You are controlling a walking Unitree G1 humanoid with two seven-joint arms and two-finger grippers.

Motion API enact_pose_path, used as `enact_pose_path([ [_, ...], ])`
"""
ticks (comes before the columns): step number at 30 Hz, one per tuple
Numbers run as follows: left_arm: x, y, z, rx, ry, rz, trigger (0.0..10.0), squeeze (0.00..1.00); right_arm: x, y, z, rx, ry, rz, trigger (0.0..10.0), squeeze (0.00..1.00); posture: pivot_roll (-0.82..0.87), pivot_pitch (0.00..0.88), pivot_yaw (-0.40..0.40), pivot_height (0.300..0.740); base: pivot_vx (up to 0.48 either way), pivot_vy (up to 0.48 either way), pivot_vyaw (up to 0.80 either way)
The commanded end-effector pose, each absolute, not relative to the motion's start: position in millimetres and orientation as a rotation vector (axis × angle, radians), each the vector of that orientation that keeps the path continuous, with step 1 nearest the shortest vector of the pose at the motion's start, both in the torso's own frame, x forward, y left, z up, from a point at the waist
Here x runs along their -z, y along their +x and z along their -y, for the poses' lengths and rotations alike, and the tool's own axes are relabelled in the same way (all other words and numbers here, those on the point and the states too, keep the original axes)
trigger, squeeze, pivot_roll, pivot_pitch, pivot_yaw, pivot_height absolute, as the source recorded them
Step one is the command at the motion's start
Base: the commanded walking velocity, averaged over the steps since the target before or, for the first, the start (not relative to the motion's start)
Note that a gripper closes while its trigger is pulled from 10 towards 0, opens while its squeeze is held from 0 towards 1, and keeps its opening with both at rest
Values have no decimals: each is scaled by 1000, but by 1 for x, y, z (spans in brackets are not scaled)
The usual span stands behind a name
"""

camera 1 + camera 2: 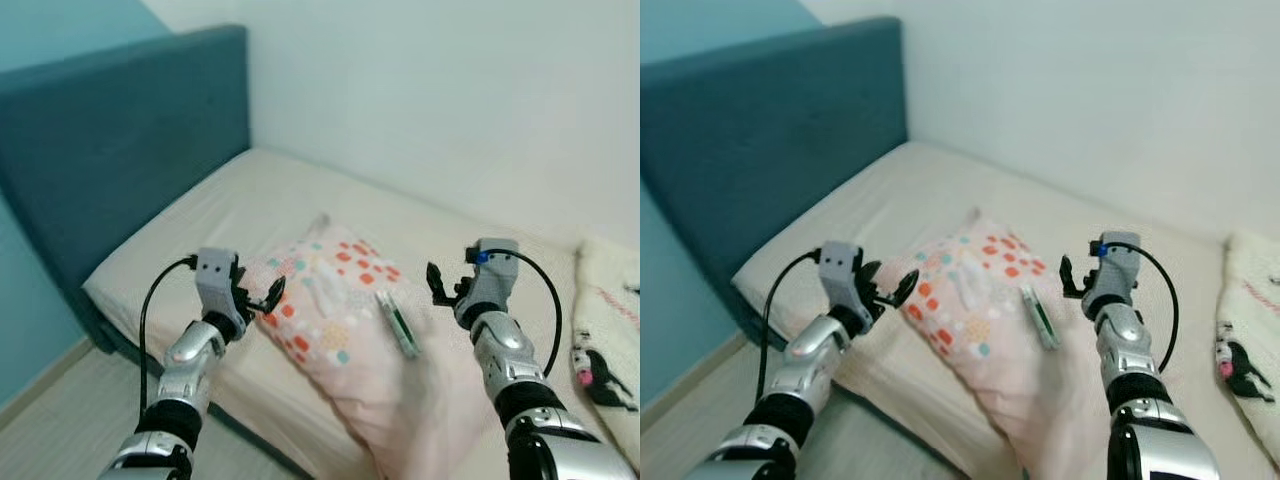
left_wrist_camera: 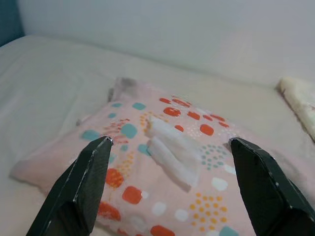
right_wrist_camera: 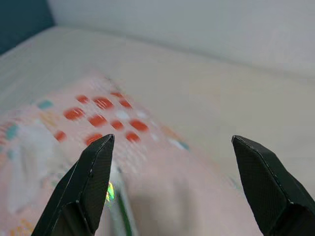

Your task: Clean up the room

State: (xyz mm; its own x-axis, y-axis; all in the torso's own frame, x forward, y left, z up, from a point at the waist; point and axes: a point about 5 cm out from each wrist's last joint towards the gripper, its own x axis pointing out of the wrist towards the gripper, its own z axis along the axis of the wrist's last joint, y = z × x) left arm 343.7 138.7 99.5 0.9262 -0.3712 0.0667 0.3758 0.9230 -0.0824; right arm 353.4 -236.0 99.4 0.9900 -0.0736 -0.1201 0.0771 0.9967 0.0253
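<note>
- A bed with a beige sheet stood against a white wall, its dark teal headboard at the robot's left.
- A pink pillow patterned with red, orange and teal spots lay on the mattress close to the near edge, about midway along it.
- On top of the pillow lay a white folded cloth or tissue, near the pillow's middle.
- A thin green-edged flat object lay on the pillow's side nearer the foot of the bed; what it was could not be told.
- The left hand hovered just above the pillow's headboard-side end, its two black fingers spread wide and holding nothing.
- The right hand hovered over the mattress beside the pillow's other end, fingers likewise wide apart and empty.
- A cream blanket with a black-and-pink cartoon figure lay toward the foot of the bed, apart from the pillow.
- Pale wooden floor showed below the near edge of the bed.
</note>
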Motion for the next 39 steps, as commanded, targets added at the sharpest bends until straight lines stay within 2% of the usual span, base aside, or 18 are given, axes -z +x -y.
enact_pose_path([
  [1, -96, 342, -140, 347, -56, 30, 10000, 0, -96, 352, 236, 81, 36, -137, 10000, 0, -58, 0, -53, 740, 0, 0, -800],
  [10, -92, 345, -147, 236, -64, -7, 10000, 0, -98, 354, 227, 43, 31, -126, 10000, 0, -59, 0, -52, 740, 0, 0, -798],
  [14, -87, 347, -157, 107, -96, -54, 10000, 0, -98, 356, 212, -24, 53, -110, 10000, 0, -61, 0, -49, 740, 0, 0, 0],
  [22, -82, 346, -164, 41, -88, -85, 10000, 0, -97, 356, 198, -68, 56, -104, 10000, 0, -59, 0, -49, 740, 0, 0, 0],
  [36, -81, 344, -165, 20, -46, -83, 10000, 0, -102, 359, 195, -88, 72, -86, 10000, 0, -60, 0, -55, 740, 0, 417, 0],
  [39, -81, 344, -161, 31, -48, -80, 10000, 0, -103, 360, 195, -87, 69, -99, 10000, 0, -63, 0, -55, 740, 0, 347, -788],
])
